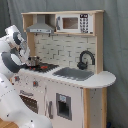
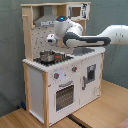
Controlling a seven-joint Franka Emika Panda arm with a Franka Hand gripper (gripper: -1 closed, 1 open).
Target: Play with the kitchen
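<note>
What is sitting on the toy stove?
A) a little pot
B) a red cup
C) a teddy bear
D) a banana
A: a small metal pot sits on the black stovetop of the kitchen, just below the robot's arm, and it shows in both exterior views.

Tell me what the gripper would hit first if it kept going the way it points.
Probably the pot on the stovetop: in the second exterior view the gripper points down just above it. Depth is unclear, so it might pass beside the pot.
</note>
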